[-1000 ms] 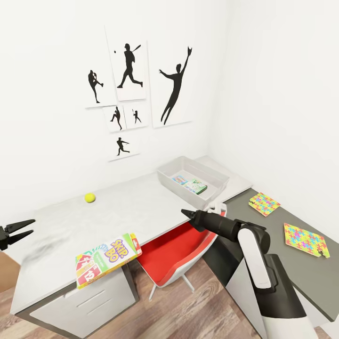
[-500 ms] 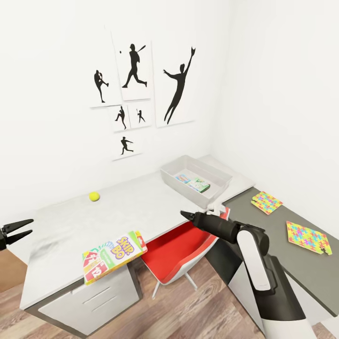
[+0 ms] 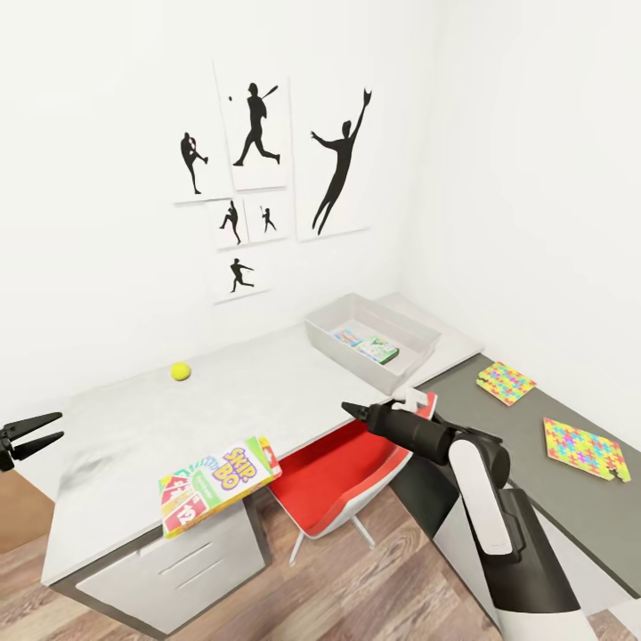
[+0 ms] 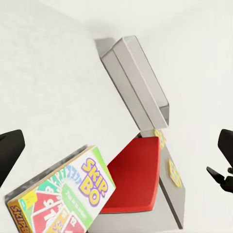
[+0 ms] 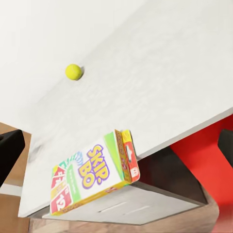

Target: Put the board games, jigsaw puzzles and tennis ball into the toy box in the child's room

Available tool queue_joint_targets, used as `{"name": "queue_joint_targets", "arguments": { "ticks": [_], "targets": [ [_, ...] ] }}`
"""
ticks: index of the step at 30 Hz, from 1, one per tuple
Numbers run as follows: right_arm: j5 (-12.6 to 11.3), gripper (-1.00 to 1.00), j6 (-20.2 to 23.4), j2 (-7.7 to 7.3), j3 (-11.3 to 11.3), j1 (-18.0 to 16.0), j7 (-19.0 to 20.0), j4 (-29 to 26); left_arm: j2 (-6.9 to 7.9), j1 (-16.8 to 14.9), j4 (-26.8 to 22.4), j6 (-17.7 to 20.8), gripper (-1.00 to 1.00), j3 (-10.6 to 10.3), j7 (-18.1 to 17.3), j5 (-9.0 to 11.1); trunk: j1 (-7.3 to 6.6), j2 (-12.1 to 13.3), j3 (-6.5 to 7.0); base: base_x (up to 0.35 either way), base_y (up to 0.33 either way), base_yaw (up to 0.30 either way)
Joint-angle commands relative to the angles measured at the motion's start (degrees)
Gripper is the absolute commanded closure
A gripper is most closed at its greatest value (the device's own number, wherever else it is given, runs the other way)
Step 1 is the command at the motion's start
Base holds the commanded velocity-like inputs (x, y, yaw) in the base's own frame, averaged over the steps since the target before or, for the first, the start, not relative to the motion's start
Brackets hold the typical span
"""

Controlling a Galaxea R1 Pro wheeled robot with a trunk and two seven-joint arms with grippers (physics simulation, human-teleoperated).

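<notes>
The Skip-Bo board game (image 3: 218,481) lies flat at the front edge of the pale grey table (image 3: 267,392), one corner hanging past the edge; it also shows in the wrist views (image 4: 63,196) (image 5: 94,172). The tennis ball (image 3: 181,370) (image 5: 73,72) rests farther back on the table. At the table's far right end, the toy box (image 3: 402,361) holds two flat board games (image 3: 365,345). Two jigsaw puzzles (image 3: 505,383) (image 3: 586,448) lie on the lower dark section. My left gripper (image 3: 34,436) is open off the table's left end. My right gripper (image 3: 352,410) is open over the chair, empty.
A red chair (image 3: 338,472) is tucked under the table between the Skip-Bo box and my right arm. A drawer unit (image 3: 169,570) stands below the table's left part. Black sports silhouettes (image 3: 258,169) hang on the white wall. Wood floor lies in front.
The whole picture has shifted slightly, so the camera moved. Both grippers keep their places in the view, and nothing on the table has changed.
</notes>
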Motion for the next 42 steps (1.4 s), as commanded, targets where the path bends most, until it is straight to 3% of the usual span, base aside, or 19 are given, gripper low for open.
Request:
{"name": "queue_joint_targets", "arguments": {
  "ticks": [1,29,42],
  "targets": [
    [0.6,-1.0,0.2,0.07,-0.1,-0.1,0.6,0.0,0.0,-0.1,0.0,0.6,-1.0,-0.1,-0.2,0.2,0.03,-0.1,-0.12,0.0,0.012,0.0],
    [0.6,-1.0,-0.1,0.27,0.4,0.0,0.5,0.1,-0.05,-0.1,0.0,0.6,-1.0,-0.3,-0.2,0.2,0.03,-0.1,-0.09,-0.05,0.046,0.0],
    [0.6,-1.0,-0.1,0.31,0.6,0.0,0.4,0.2,-0.05,-0.1,0.0,0.6,-1.0,-0.3,-0.2,0.2,0.03,-0.1,0.92,-0.016,0.079,0.0]
  ]
}}
